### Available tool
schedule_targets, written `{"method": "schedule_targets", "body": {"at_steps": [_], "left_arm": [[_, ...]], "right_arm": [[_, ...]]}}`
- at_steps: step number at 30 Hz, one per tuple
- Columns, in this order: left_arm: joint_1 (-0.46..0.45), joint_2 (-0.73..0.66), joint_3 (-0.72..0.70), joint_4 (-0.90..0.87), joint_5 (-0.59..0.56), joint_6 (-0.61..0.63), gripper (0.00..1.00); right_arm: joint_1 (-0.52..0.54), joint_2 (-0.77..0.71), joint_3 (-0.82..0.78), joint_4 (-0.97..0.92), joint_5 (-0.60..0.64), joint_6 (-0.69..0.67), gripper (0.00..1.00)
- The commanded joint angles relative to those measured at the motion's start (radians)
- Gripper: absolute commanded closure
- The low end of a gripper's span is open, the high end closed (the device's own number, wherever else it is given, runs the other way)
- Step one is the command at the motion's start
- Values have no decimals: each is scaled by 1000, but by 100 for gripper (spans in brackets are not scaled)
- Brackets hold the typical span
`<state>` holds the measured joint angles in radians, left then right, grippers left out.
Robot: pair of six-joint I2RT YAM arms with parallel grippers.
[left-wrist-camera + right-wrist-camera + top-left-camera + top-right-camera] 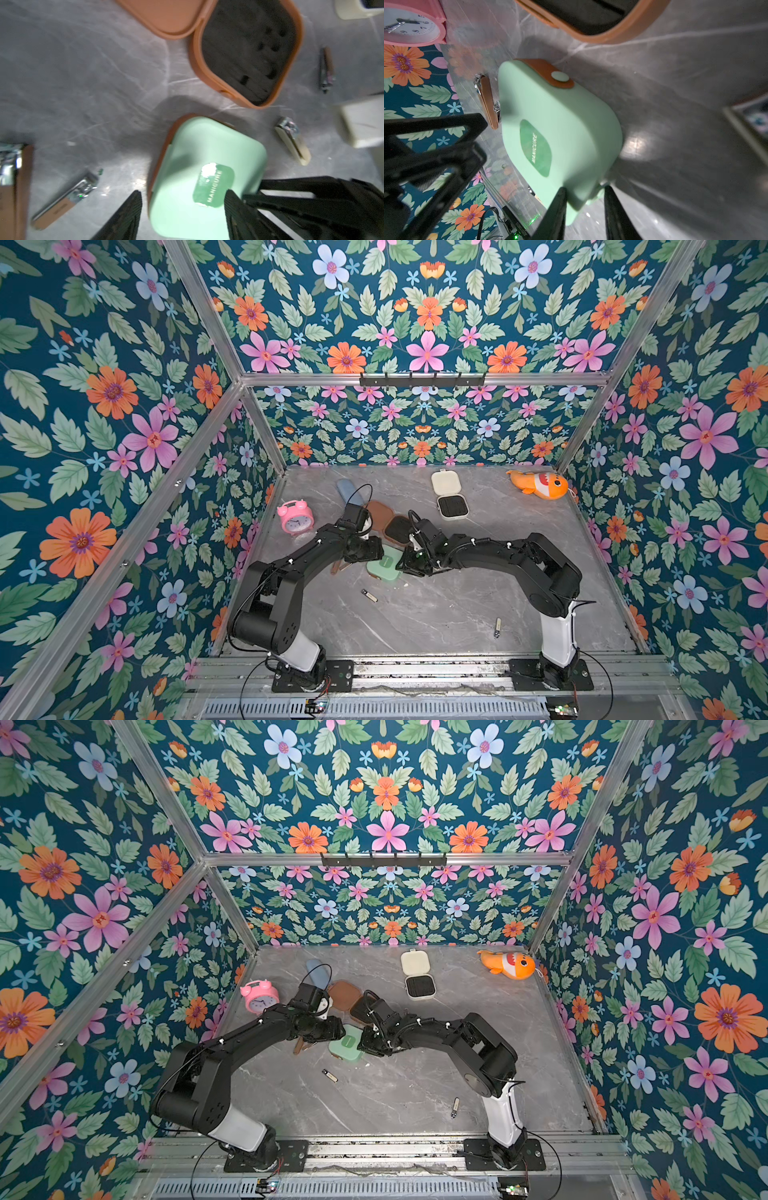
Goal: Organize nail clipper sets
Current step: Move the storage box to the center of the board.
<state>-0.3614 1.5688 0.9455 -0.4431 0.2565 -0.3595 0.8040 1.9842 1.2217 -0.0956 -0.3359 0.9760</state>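
Mint-green rounded-square plastic case (384,565) lies closed on worktop (436,614), just beside open brown rounded-square case (397,529). My right fingers (558,207) pinch its corner; left fingers (126,216) spread, straddling its other edge.

- Two arms, the left arm (291,572) and the right arm (519,556), are mostly matt black, built from chunky rounded housings.
- Just above the aluminium rail (428,670), each arm has one smooth white link (301,649).
- Each arm stands on a flat black base plate (343,676) fixed to that rail.
- Thin black cables (365,488) run along the arms, and more trail below the rail.
- Small white clips (473,540) dot the black links.
- Farthest from the rail, the left fingers (128,216) are black, tapered and finely ribbed.
- The right fingers (556,209) are the same black wedges.
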Motion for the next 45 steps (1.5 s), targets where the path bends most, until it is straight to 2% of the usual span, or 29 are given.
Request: {"method": "schedule_targets", "body": {"at_steps": [1,5,8,14,19,23,29,34,38,45], "left_arm": [[10,23,6,2,-24,6,33],[11,66,15,35,-29,9,32],[10,102,14,65,34,23,33],[-24,121,-51,100,200,20,45],[-33,85,-122,105,208,5,47],[-34,83,-99,40,171,21,47],[-54,78,-49,-65,173,66,47],[-120,88,-37,-114,213,78,47],[-184,88,-45,-52,298,17,46],[-302,161,14,110,382,-130,44]], "right_arm": [[1,0,-7,-21,29,17,69],[0,-2,-7,-21,29,15,68],[0,4,-7,-20,29,12,68],[0,23,-11,38,10,24,69],[0,20,-15,48,12,24,69],[0,-6,-31,30,11,13,69],[0,-119,-120,-40,28,-20,65],[12,-227,-248,-61,51,2,65],[16,-316,-355,-78,85,33,65],[15,-558,-460,-267,236,58,63]]}}
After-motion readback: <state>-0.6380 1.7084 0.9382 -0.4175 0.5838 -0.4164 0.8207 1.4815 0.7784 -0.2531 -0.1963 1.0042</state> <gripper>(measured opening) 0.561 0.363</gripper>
